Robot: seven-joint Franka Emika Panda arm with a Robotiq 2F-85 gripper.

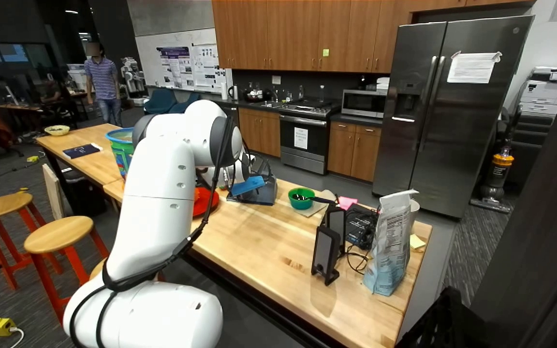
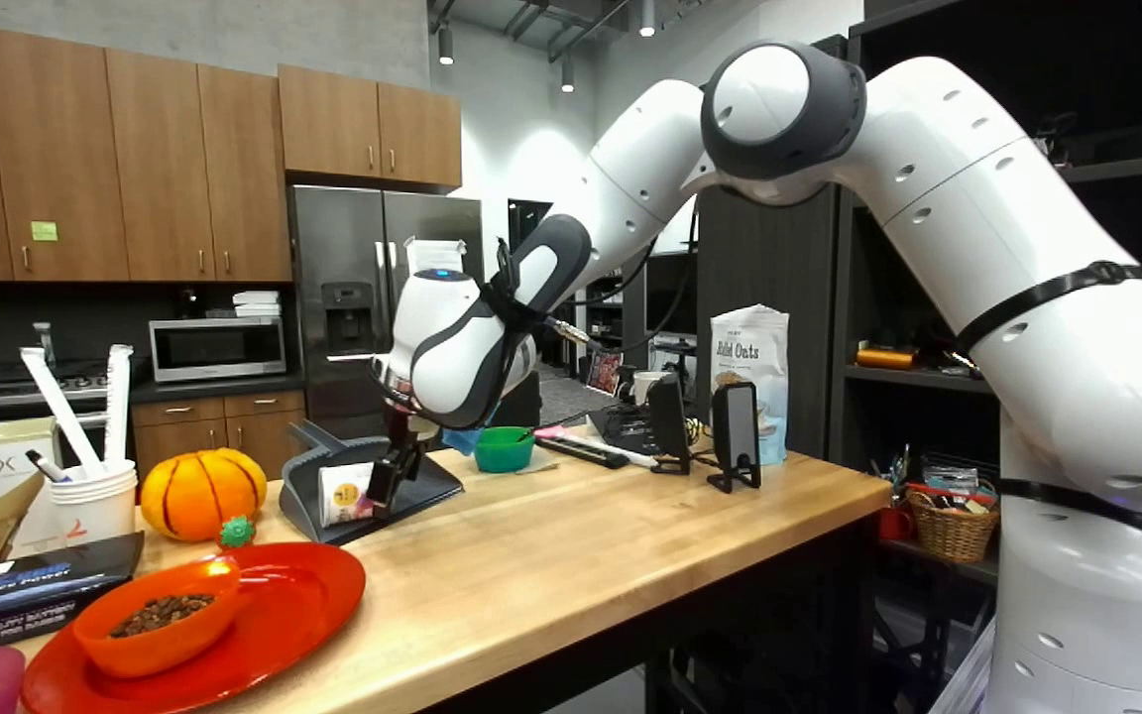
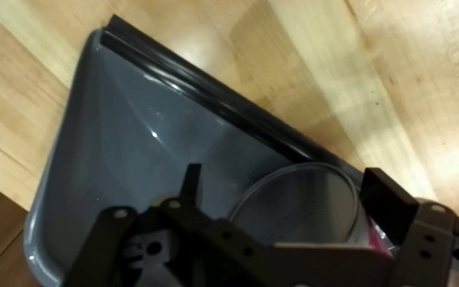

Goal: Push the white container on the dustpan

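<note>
I see the white container (image 3: 297, 211) sitting on the dustpan (image 3: 134, 131), right by the dustpan's black lip (image 3: 213, 95), its round rim toward me in the wrist view. My jaws are spread, one to each side of the container; whether either touches it I cannot tell. In an exterior view the dustpan rests on the desk (image 2: 571, 555) between an orange pumpkin (image 2: 204, 494) and a green bowl (image 2: 504, 452), and a red plate (image 2: 325, 585) carries an orange bowl (image 2: 184, 645)
</note>
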